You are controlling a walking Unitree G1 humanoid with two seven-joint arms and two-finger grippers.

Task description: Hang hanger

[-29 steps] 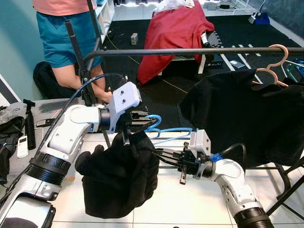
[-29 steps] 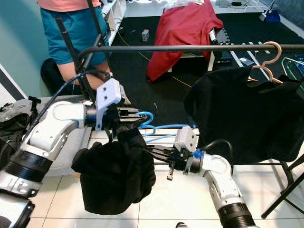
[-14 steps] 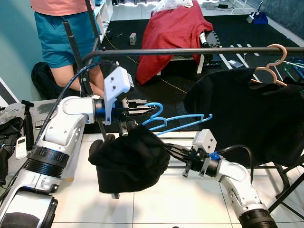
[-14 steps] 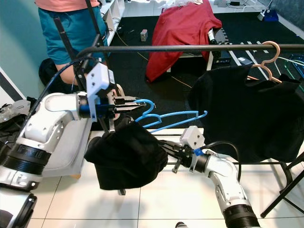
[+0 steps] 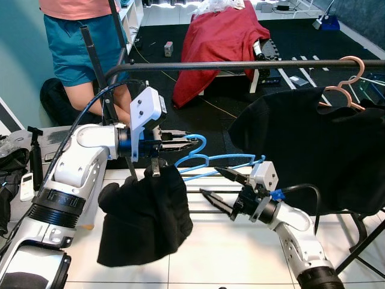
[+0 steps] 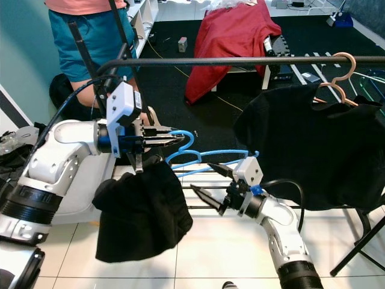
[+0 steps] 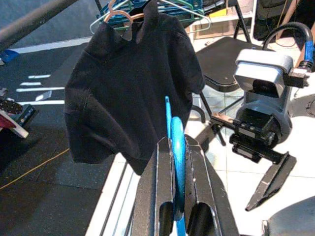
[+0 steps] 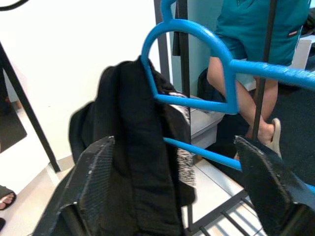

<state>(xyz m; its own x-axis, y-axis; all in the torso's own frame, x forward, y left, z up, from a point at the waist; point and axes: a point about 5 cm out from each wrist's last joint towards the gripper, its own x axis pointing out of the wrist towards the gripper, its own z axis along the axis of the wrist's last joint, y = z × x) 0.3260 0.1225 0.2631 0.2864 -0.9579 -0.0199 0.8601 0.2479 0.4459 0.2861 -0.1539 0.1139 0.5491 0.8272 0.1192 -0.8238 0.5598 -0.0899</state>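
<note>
Left eye view shows the left gripper point(image 5: 180, 136) clenched on the hook of a blue hanger point(image 5: 207, 161), holding it out in front of the robot, below the black rail point(image 5: 240, 64) and just in front of it. A black garment point(image 5: 144, 220) droops from the hanger's near end, bunched rather than spread. The right gripper point(image 5: 219, 188) sits just below the hanger's far arm, its fingers spread wide and holding nothing.

The left wrist view confirms the grip — the thin blue hook stands edge-on between the two closed fingers point(image 7: 157, 196). Beyond it hangs a black shirt point(image 7: 128, 78), already on the rail on a pink hanger point(image 5: 346, 81).

By the look of it, the hanger is light, stiff plastic, smooth enough to pivot in a narrow pinch, while the cloth is soft and lopsided, so its weight likely pulls the near end down and tilts the frame. The hook's curved end seems an awkward place to hold, since it leaves less of the curve free to drop over the rail. The right gripper could steady the bare far arm if the frame swings.

A person point(image 5: 84, 42) stands behind the rack.
</note>
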